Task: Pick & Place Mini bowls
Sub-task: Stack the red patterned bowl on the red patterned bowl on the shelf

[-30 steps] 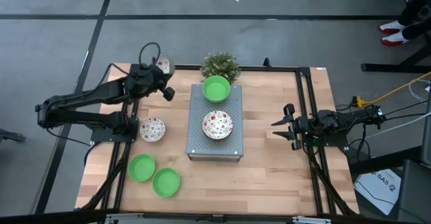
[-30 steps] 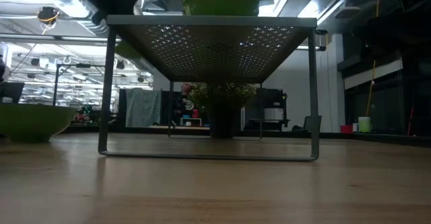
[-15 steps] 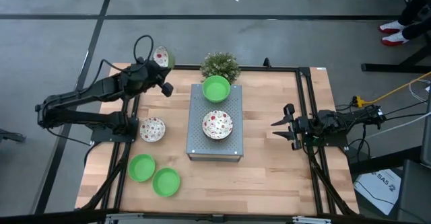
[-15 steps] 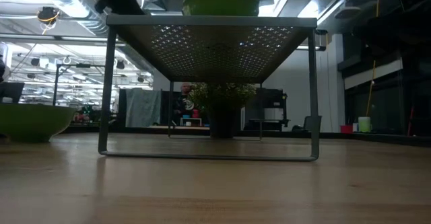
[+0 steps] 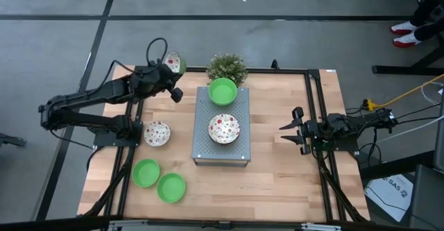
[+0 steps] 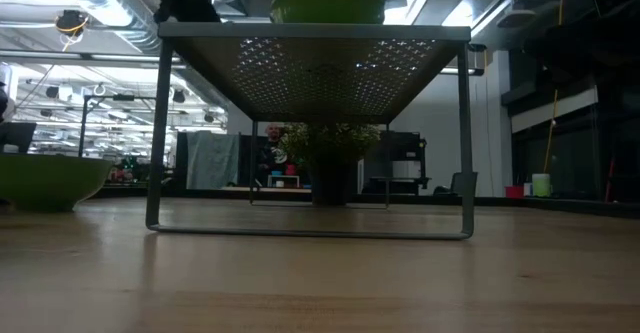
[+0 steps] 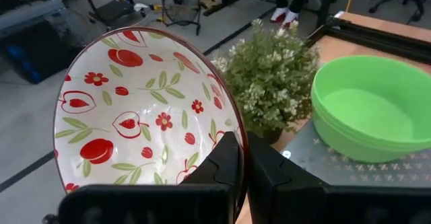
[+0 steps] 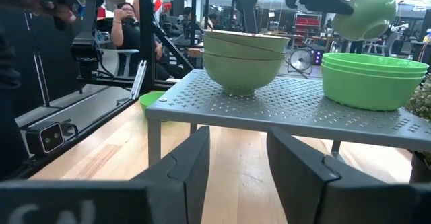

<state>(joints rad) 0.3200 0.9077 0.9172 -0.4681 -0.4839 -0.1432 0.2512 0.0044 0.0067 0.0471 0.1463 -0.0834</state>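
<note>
Carry step: speckled bowl [image 7: 145,120] in the air, held by the left gripper [image 5: 171,77], not yet placed.

Bowl hangs tilted off the rack's [image 5: 201,144] far-left corner, beside the potted plant [image 5: 227,68], above the table [image 5: 277,175]; the left gripper's fingers are clamped on its rim, one finger inside, one outside. On the rack: a green bowl stack [image 5: 223,91] at the far end, a speckled stack [image 5: 224,128] at the near end. Off the rack's left side lies another speckled bowl [image 5: 157,132], with two green bowls [image 5: 146,173] [image 5: 171,187] nearer. Likely next move: swing over the rack, level the bowl, lower it onto the speckled stack, then release; must clear the green stack on the way. Right gripper [image 5: 290,131] waits off the rack's right side, fingers apart, holding nothing.
</note>
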